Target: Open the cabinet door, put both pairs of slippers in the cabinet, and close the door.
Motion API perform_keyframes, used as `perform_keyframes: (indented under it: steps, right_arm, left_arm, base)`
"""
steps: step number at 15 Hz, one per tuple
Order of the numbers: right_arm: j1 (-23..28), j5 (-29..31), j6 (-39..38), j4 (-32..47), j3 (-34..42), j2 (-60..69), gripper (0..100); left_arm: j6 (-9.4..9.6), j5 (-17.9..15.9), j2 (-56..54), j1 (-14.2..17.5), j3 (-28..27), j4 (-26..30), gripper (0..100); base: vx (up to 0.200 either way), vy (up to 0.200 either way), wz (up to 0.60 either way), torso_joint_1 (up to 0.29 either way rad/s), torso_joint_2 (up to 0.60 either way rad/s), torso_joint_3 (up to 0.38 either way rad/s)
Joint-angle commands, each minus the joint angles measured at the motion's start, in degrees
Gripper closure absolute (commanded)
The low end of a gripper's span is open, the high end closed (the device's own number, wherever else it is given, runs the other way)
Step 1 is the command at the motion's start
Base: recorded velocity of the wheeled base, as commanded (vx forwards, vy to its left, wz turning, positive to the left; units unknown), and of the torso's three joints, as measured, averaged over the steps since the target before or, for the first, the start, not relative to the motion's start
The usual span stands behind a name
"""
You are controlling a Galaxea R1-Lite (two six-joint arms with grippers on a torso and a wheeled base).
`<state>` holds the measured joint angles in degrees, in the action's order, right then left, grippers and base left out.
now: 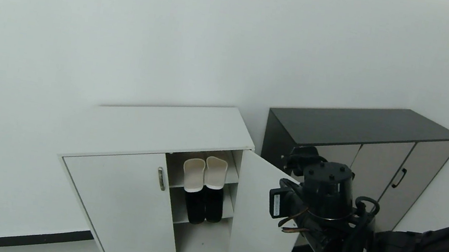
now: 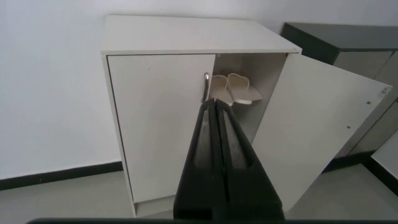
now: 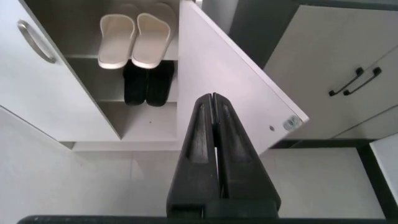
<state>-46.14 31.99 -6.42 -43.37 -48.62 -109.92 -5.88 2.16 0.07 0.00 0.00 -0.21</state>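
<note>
With both slipper pairs (image 1: 204, 173) shelved beyond the open cabinet door (image 1: 257, 218), we are planning a steady outer-face push with our closed, empty right gripper (image 3: 213, 96).

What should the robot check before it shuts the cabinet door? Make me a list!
1. White slippers inside the cabinet: ok.
2. Black slippers inside, on the shelf below the white ones: ok.
3. Right door closed: not ok, it stands wide open.
4. Slippers tucked back far enough for the door to swing past: cannot tell.
5. Right gripper empty, fingers shut, near the door's outer edge: ok.
6. Left gripper empty and shut: ok.
</note>
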Motion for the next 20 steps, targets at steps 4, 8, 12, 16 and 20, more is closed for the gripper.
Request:
perform_keyframes:
  steps: [4,8,12,16,20]
  right_arm:
    - [1.1,-0.2,0.4,0.0,-0.3,-0.4,100]
    - [4.2,-2.2,2.7,-0.3,-5.4,-3.3,100]
    - [8.1,-3.5,2.7,0.9,-11.3,-6.9,100]
    - [11.4,-6.7,3.1,6.0,-16.6,-7.7,100]
    - [15.5,-6.9,3.0,8.7,-19.0,-10.3,100]
  left_arm:
    - [-0.01,0.0,0.0,0.0,0.0,0.0,100]
    - [-0.01,0.0,0.0,0.0,0.0,0.0,100]
    - [-0.01,0.0,-0.1,0.0,0.0,0.0,100]
    - [-0.01,0.0,0.0,0.0,0.0,0.0,100]
    - [-0.01,0.0,0.0,0.0,0.0,0.0,100]
  base:
    - [0.0,0.0,0.0,0.0,0.0,0.0]
    - [0.0,0.0,0.0,0.0,0.0,0.0]
    - [0.0,0.0,0.0,0.0,0.0,0.0]
    - [0.0,0.0,0.0,0.0,0.0,0.0]
    - [0.0,0.0,0.0,0.0,0.0,0.0]
